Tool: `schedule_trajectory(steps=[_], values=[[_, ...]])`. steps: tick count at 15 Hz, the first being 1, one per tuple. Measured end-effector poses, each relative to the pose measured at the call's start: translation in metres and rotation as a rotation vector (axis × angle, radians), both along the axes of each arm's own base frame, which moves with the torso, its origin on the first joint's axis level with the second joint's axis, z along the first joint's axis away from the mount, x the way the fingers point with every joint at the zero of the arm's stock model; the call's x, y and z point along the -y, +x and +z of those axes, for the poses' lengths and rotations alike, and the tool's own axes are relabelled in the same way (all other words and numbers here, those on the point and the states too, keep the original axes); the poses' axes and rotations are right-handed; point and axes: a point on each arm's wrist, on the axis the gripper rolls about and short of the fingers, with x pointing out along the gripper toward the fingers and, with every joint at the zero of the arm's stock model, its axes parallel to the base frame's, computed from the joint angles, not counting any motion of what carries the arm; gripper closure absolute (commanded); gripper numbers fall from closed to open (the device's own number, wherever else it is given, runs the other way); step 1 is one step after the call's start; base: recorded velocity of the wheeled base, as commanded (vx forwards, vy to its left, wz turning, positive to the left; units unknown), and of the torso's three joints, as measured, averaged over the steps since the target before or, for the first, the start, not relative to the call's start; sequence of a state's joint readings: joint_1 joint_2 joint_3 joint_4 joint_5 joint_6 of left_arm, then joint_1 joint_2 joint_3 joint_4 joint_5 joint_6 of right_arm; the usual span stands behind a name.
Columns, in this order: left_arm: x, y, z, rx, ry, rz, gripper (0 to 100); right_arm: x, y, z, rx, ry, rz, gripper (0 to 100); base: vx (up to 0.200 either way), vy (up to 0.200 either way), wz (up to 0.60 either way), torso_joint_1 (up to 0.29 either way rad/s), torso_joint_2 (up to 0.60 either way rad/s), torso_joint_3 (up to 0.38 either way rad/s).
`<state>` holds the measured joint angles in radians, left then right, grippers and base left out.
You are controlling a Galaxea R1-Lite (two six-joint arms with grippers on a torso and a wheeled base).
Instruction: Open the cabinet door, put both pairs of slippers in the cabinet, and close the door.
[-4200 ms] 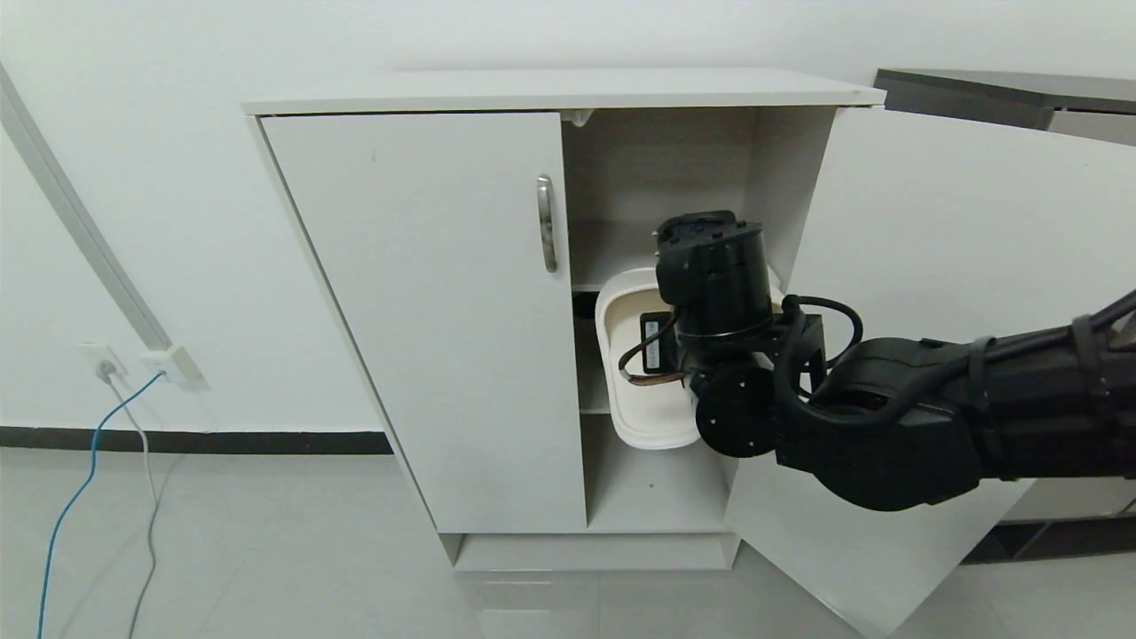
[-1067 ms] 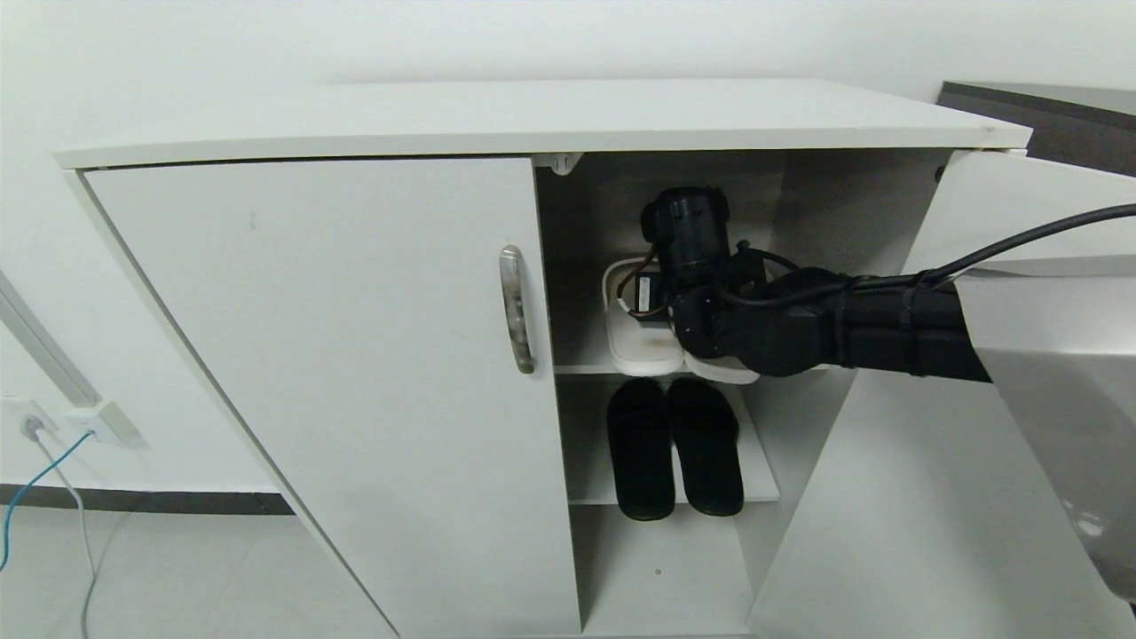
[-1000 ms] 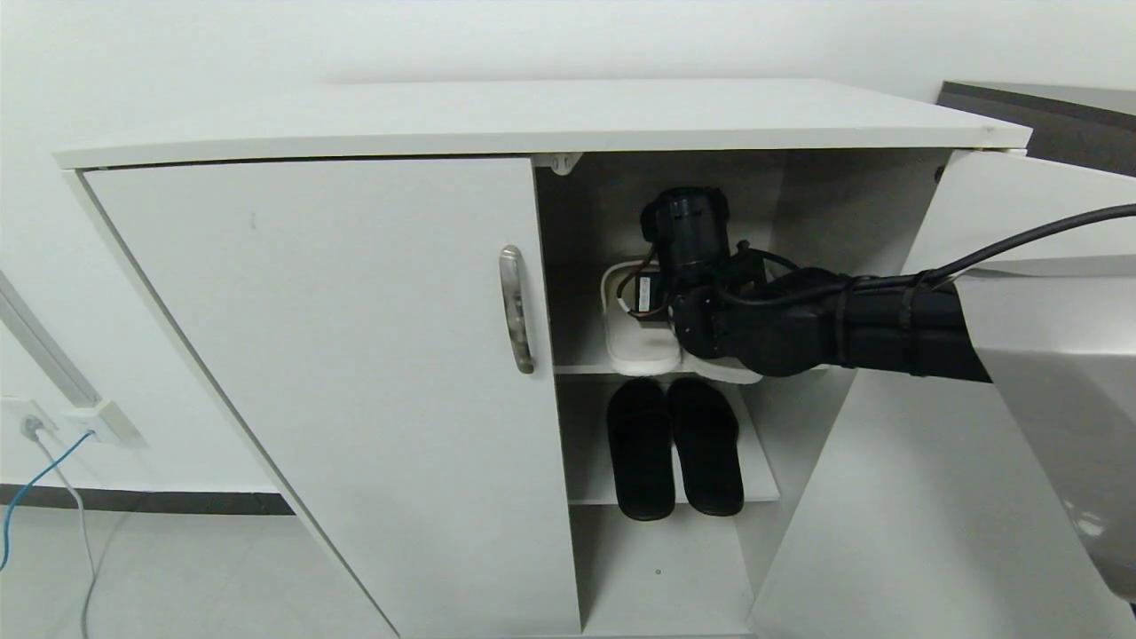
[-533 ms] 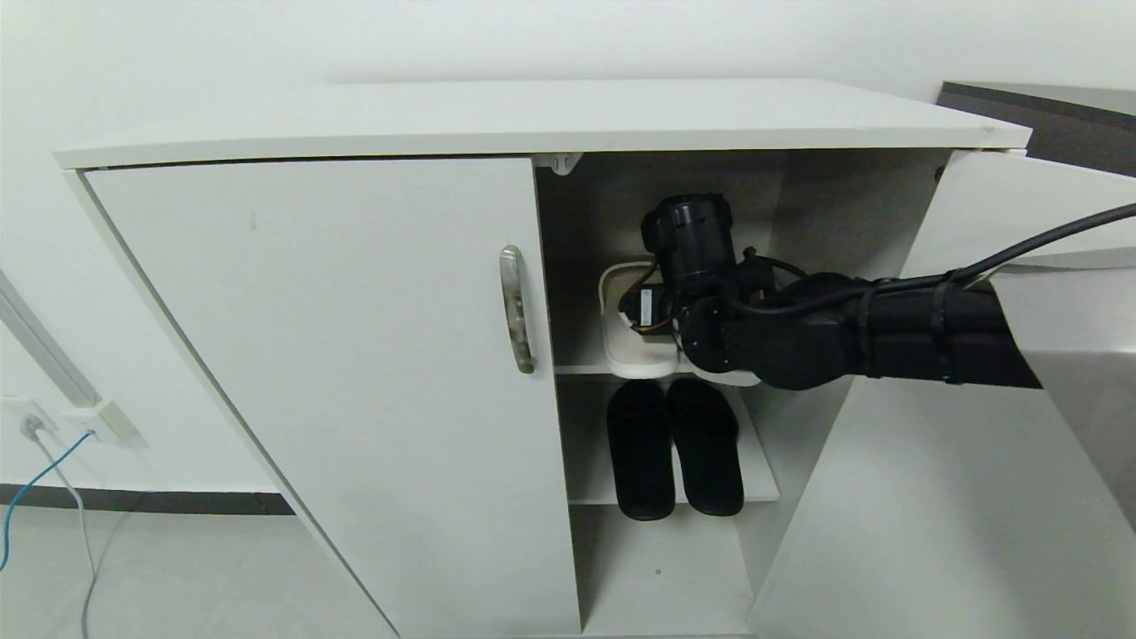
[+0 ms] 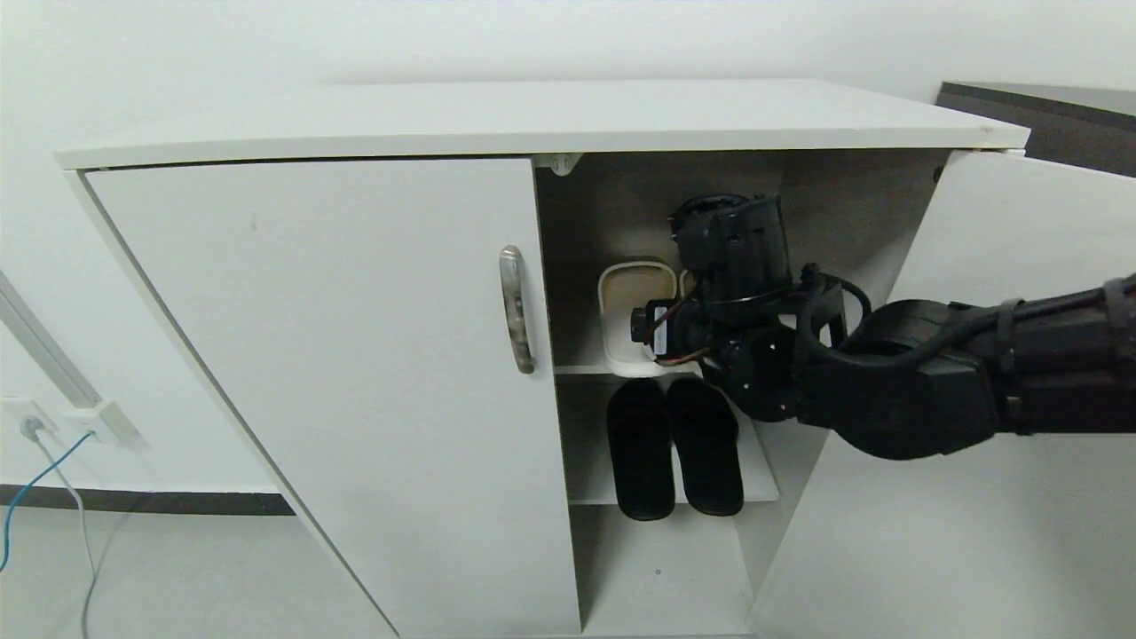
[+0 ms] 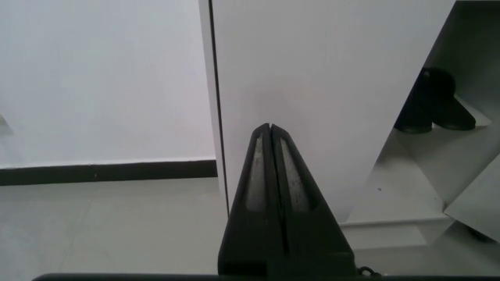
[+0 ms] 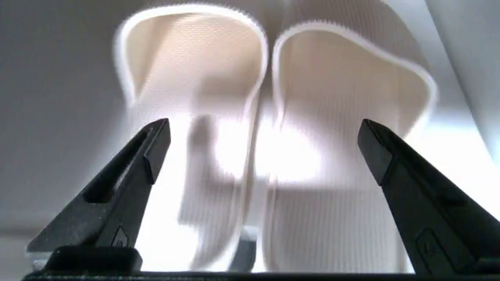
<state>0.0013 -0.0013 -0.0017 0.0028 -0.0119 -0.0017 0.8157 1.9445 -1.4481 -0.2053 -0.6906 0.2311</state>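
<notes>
The cabinet is white, with its left door shut and its right door swung wide open. A metal handle sits upright near the left door's inner edge.

The white slippers lie flat on the upper shelf, side by side with their inner edges touching. They are cream-white, with a finely ribbed footbed and a raised rim with small notches along it. Their rounded ends point toward the cabinet's back. In the head view the right arm hides most of the right-hand one.

The black slippers lie on the shelf below, also side by side. They are plain matte slides with a broad strap, and their near ends reach just past that shelf's front edge.

The right claw is inside the open half of the cabinet, at the height of the upper shelf. Its fingers are spread wide, one to each side of the white pair, and hold nothing.

The left claw is pressed together and empty. It is low down, well apart from the slippers, and points at the shut door.

A wall socket with a blue cable is on the wall to the left.
</notes>
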Motion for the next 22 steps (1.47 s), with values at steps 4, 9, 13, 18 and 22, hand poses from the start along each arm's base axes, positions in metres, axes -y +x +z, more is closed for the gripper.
schedule_trajectory(steps=[4, 9, 13, 18, 22], values=[[0.0, 0.0, 0.0, 0.0, 0.0, 0.0, 100, 0.008, -0.04, -0.003, 0.018, 0.022, 0.068, 0, 0.0, 0.0, 0.0, 0.0, 0.0, 0.0], [0.0, 0.0, 0.0, 0.0, 0.0, 0.0, 100, 0.02, -0.079, -0.022, 0.048, 0.061, 0.148, 0, 0.0, 0.0, 0.0, 0.0, 0.0, 0.0], [0.0, 0.0, 0.0, 0.0, 0.0, -0.001, 100, 0.023, -0.099, -0.031, 0.052, 0.065, 0.199, 100, 0.0, 0.0, 0.0, 0.0, 0.0, 0.0], [0.0, 0.0, 0.0, 0.0, 0.0, -0.002, 100, 0.025, -0.11, -0.035, 0.04, 0.039, 0.254, 100, 0.0, 0.0, 0.0, 0.0, 0.0, 0.0], [0.0, 0.0, 0.0, 0.0, 0.0, -0.002, 100, 0.024, -0.109, -0.039, 0.031, 0.031, 0.258, 100, -0.05, 0.0, 0.0, -0.001, 0.0, 0.001]])
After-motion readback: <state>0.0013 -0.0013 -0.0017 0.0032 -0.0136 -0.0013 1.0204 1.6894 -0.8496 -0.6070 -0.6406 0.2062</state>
